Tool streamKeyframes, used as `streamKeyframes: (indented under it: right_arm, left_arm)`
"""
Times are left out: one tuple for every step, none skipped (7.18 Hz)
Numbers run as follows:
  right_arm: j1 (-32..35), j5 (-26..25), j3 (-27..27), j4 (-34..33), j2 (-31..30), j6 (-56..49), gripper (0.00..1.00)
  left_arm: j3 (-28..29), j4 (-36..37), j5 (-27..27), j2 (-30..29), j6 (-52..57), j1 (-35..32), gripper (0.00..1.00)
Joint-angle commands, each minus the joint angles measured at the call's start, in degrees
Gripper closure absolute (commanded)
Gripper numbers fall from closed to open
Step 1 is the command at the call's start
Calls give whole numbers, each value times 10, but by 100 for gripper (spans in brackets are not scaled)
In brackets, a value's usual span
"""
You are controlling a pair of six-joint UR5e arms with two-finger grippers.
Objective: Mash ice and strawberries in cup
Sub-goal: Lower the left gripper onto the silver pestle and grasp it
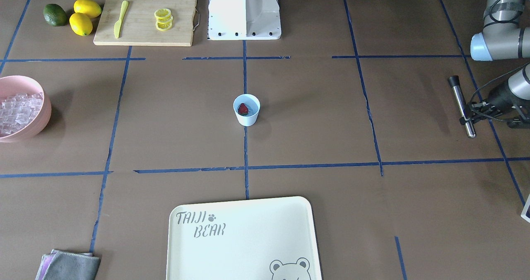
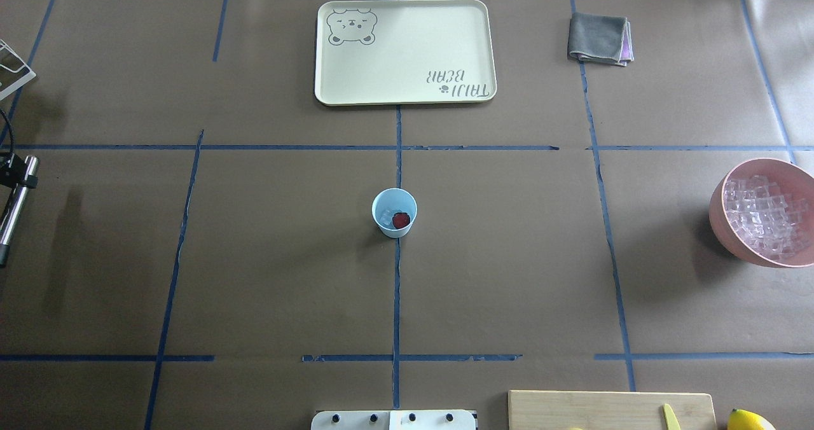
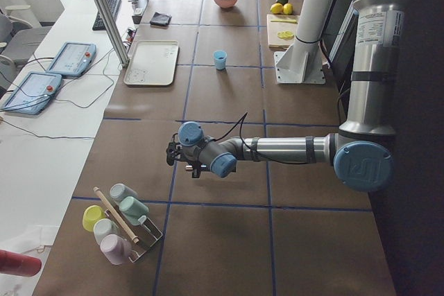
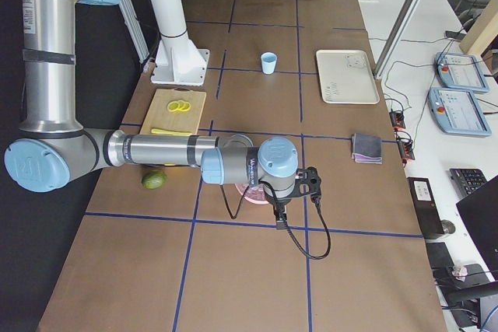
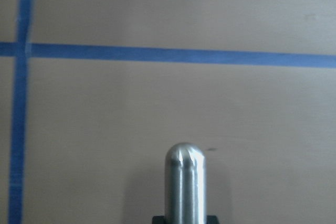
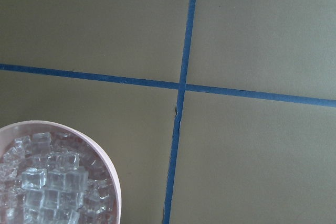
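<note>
The light-blue cup point(image 1: 246, 111) point(image 2: 394, 212) stands upright at the table's middle. Inside it lies a red strawberry point(image 1: 243, 109) point(image 2: 400, 220) beside a piece of ice point(image 2: 385, 217). More ice point(image 1: 18, 108) point(image 6: 47, 179) fills the pink bowl point(image 1: 41, 122) point(image 2: 731, 239). My left gripper point(image 1: 467, 115) point(image 2: 19, 172) is far out at the table's end, shut on a steel muddler point(image 1: 463, 106) point(image 5: 185, 182) with a black cap. My right gripper point(image 4: 311, 184) hangs beside the bowl and shows only in the exterior right view, so I cannot tell its state.
A cream tray point(image 1: 248, 238) point(image 2: 404, 51) lies at the operators' side, a folded grey cloth point(image 1: 68, 265) near it. A wooden board point(image 1: 140, 31) carries a yellow knife point(image 1: 121, 19) and lemon slices point(image 1: 163, 19); lemons point(image 1: 87, 17) and a green fruit point(image 1: 55, 15) sit beside it. A rack of cups point(image 3: 118, 227) stands in front of the left arm.
</note>
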Motion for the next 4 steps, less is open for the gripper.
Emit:
streamKeyframes:
  right_arm:
    - [4, 1, 7, 0, 1, 0, 1]
    - [7, 2, 14, 0, 1, -1, 1]
    - [12, 2, 24, 1, -3, -1, 1]
    - [16, 2, 42, -3, -6, -1, 1]
  left_arm:
    - [-113, 23, -2, 1, 4, -29, 100]
    - [-147, 24, 3, -2, 4, -37, 100]
    - [-184, 24, 24, -25, 9, -57, 100]
    - [-229, 24, 74, -54, 13, -58, 100]
